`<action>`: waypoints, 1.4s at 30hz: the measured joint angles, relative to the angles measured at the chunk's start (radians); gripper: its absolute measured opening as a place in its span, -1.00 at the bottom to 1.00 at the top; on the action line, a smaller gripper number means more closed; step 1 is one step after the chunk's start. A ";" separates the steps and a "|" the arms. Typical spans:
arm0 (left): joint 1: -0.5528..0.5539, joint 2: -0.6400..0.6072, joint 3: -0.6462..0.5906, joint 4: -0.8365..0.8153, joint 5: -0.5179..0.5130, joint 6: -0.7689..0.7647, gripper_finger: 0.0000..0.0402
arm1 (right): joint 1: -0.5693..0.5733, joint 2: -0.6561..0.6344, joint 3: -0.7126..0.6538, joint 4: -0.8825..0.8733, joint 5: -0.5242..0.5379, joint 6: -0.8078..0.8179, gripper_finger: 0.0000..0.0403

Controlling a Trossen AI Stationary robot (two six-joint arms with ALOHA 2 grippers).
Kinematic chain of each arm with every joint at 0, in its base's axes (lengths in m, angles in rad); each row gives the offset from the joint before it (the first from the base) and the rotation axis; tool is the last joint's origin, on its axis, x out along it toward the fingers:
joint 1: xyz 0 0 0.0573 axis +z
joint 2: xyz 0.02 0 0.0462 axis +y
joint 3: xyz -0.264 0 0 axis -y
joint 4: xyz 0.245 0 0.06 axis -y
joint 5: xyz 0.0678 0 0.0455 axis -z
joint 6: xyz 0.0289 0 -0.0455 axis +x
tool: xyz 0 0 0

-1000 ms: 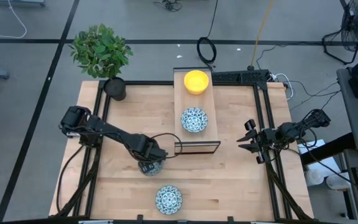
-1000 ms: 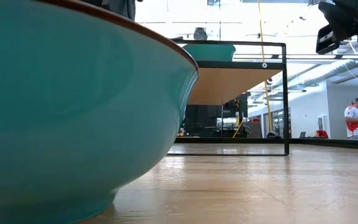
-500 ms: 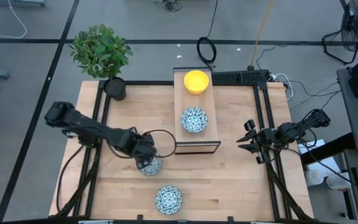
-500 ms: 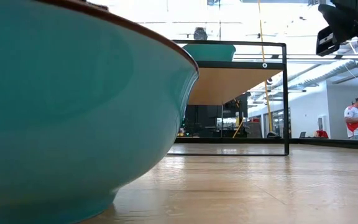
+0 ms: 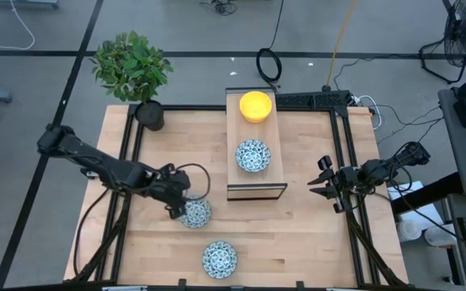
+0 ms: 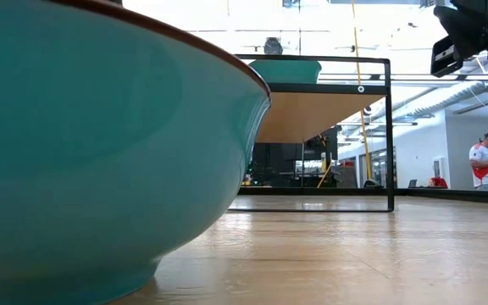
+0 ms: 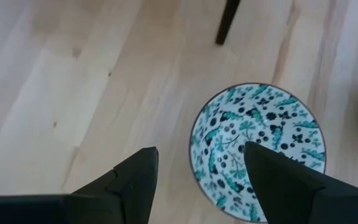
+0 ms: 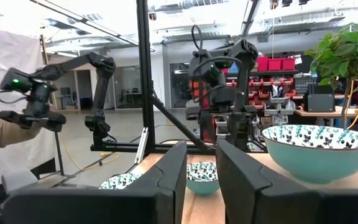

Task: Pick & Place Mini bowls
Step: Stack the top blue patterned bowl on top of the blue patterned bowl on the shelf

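On table and shelf: three patterned bowls (image 5: 195,212), one yellow bowl (image 5: 255,105).

The table (image 5: 298,234) is pale wood, smooth, with thin lines in it. The patterned bowl (image 7: 258,149) looks hard and shiny, like a glazed dish. The yellow bowl (image 5: 256,106) looks smooth. The shelf frame (image 6: 389,135) is black metal

No text, label, brand, number or sign can be read in any view; nothing on the table or in the room behind shows legible writing.
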 joint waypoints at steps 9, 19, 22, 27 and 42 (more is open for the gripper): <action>0.000 -0.112 -0.067 0.026 0.000 -0.069 0.20 | 0.000 0.000 0.000 0.000 0.002 -0.024 -0.63; 0.000 -0.066 -0.074 0.070 0.008 -0.110 0.20 | 0.000 0.000 0.000 0.008 0.004 -0.020 -0.63; 0.000 -0.052 -0.074 0.079 0.058 -0.175 0.20 | 0.000 0.000 0.000 0.008 0.004 -0.016 -0.63; 0.000 -0.011 -0.074 0.086 0.130 -0.237 0.20 | 0.000 0.000 0.000 0.008 0.004 -0.026 -0.63; 0.014 0.180 -0.074 0.060 0.153 -0.197 0.20 | 0.000 0.000 0.000 0.015 0.004 -0.004 -0.63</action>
